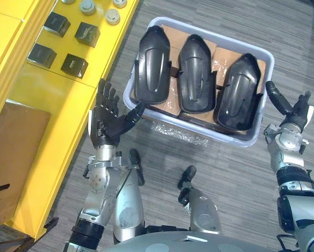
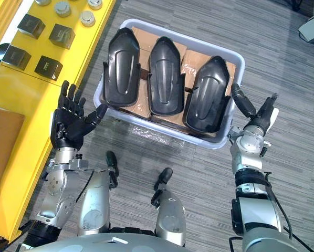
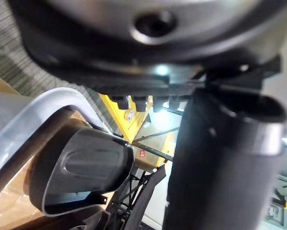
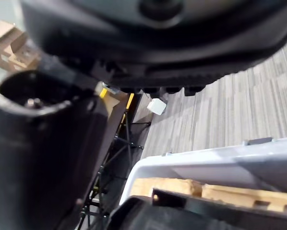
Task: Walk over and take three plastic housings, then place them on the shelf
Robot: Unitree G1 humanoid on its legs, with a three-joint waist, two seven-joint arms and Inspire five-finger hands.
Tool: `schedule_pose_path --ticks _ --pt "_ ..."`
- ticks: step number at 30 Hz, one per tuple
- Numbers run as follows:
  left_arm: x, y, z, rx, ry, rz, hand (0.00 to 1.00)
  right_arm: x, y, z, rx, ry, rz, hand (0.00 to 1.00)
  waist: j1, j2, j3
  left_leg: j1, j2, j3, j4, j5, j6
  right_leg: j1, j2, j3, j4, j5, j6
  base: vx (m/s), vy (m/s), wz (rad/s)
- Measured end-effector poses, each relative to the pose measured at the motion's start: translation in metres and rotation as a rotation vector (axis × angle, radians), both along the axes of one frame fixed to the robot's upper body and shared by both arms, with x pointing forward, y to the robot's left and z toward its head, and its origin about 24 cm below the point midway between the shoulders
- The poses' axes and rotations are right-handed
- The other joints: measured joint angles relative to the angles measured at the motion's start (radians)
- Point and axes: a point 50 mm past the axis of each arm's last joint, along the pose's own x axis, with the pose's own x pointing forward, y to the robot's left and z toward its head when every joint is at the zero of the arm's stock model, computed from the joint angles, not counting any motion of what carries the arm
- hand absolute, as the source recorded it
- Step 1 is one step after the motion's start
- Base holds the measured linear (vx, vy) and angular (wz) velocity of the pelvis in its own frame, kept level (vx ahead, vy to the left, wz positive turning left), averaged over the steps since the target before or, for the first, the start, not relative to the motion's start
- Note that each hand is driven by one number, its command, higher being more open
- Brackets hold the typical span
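Three black plastic housings lie side by side on cardboard in a pale grey bin (image 1: 220, 38) on the floor: the left housing (image 1: 153, 65), the middle housing (image 1: 196, 73) and the right housing (image 1: 241, 97). My left hand (image 1: 105, 123) is raised at the bin's left front corner, open, with straight fingers and the thumb reaching to the rim. My right hand (image 1: 293, 118) stands open just off the bin's right wall, thumb spread toward it. Neither hand holds anything. The left wrist view shows a housing (image 3: 81, 167) past the thumb (image 3: 220, 158).
A yellow shelf surface (image 1: 46, 100) runs along the left, carrying several black boxes (image 1: 87, 33), round metal parts (image 1: 113, 16) and a brown cardboard box (image 1: 12, 152). Clear plastic film (image 1: 178, 131) lies on the grey floor against the bin's front wall.
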Motion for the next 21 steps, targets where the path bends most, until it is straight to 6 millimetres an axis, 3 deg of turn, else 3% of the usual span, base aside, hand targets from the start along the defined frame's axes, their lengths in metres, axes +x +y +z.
schedule_pose_path --ticks 5,10,21 --pt "0.001 -0.004 -0.003 -0.028 0.012 -0.011 1.0 -0.001 -0.02 0.004 -0.031 0.103 -0.046 1.0 0.003 0.04 0.027 -0.017 -0.014 -0.022 0.001 0.008 0.012 -0.016 -0.017 -0.019 0.038 -0.015 0.003 -0.04 0.032 0.12" --pt "0.002 -0.003 -0.009 -0.045 0.039 -0.018 1.0 0.002 -0.028 0.007 -0.071 0.234 -0.005 1.0 0.015 0.052 0.034 -0.053 -0.017 -0.041 0.018 0.014 0.018 -0.06 -0.035 -0.027 0.111 -0.048 0.0 -0.04 0.023 0.09" --pt "0.003 -0.009 -0.011 -0.091 0.048 -0.034 1.0 0.018 -0.03 0.033 -0.18 0.314 0.036 1.0 0.03 0.084 0.042 -0.105 -0.041 -0.065 0.012 0.046 0.035 -0.135 -0.079 -0.042 0.214 -0.086 -0.001 -0.04 0.003 0.09"
